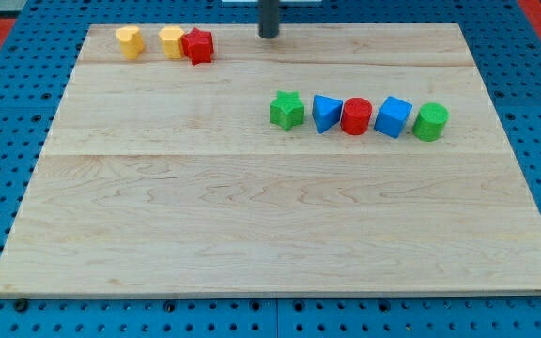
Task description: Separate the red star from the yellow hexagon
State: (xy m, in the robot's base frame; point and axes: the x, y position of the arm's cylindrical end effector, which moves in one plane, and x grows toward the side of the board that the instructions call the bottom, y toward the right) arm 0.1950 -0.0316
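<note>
Near the view's top left, the red star [197,45] sits touching the yellow hexagon [172,41], with another yellow block [130,41] just beyond. I have no pincer, only a rod; my tip [269,35] rests right of the star, apart from it. I'd circle to the seam between them and nudge the star toward the board's [252,216] bottom, slowly, sparing the hexagon.

Red star [197,45] touches yellow hexagon [172,41] on its right, tabletop [252,235] top-left; another yellow block [130,41] just left. My tip [269,36] right of the star, apart.
</note>
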